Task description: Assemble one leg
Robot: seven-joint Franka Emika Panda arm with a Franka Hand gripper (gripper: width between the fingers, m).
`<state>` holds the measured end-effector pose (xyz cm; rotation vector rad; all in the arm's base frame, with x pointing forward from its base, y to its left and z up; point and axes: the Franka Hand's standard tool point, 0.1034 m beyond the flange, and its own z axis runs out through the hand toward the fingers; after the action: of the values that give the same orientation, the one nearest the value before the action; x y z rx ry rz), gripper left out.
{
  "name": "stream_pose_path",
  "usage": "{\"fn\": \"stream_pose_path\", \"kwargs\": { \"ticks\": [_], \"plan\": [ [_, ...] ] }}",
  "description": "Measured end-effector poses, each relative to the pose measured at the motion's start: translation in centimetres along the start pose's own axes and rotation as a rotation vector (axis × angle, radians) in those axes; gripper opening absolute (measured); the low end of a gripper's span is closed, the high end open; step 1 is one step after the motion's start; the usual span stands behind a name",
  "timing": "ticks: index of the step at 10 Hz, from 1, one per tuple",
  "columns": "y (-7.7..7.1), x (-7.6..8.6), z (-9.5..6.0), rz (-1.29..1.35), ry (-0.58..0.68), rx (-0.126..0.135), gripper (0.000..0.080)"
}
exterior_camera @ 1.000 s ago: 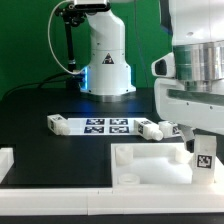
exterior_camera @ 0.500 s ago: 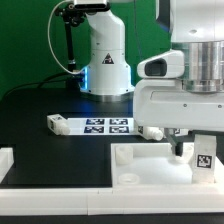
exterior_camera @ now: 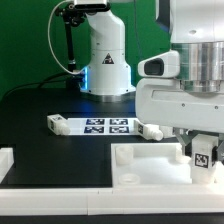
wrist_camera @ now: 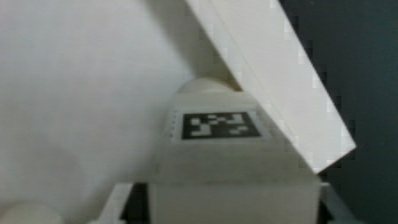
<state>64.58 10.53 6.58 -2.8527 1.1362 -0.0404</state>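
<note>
- Surface: a black table top. A green backdrop shows behind the white robot base, which glows blue low down.
- The marker board lies flat on the black top, on the exterior view's left of the pincer and farther back.
- A large white tray-like panel sits on the table directly below the pincer, with round bosses on its near corner.
- A loose white post lies at the marker board's far end, well apart from the pincer. Another loose post lies just beside the arm's housing.
- Pincer: low over the panel, mostly hidden by the wrist housing. It stands partly open, clasping the leg.
- The leg: a stubby white post, upright, right at the fingertips, over the panel's corner at the exterior view's right.
- Wrist view: the leg fills the lower middle of the frame, with a square black-and-white tag facing the camera, set against the panel's white wall.
</note>
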Motion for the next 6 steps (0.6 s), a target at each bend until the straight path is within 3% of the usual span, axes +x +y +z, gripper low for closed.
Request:
{"fn": "stream_pose_path", "kwargs": {
  "ticks": [2,5,6],
  "plan": [
    [0.2,0.21,0.01,0.298,-0.013,-0.011,0.0284],
    [0.26,-0.13,-0.02,0.882,-0.032,0.004,0.0284],
    [0.4,-0.13,-0.03,0.954,-0.043,0.018,0.0284]
  ]
}}
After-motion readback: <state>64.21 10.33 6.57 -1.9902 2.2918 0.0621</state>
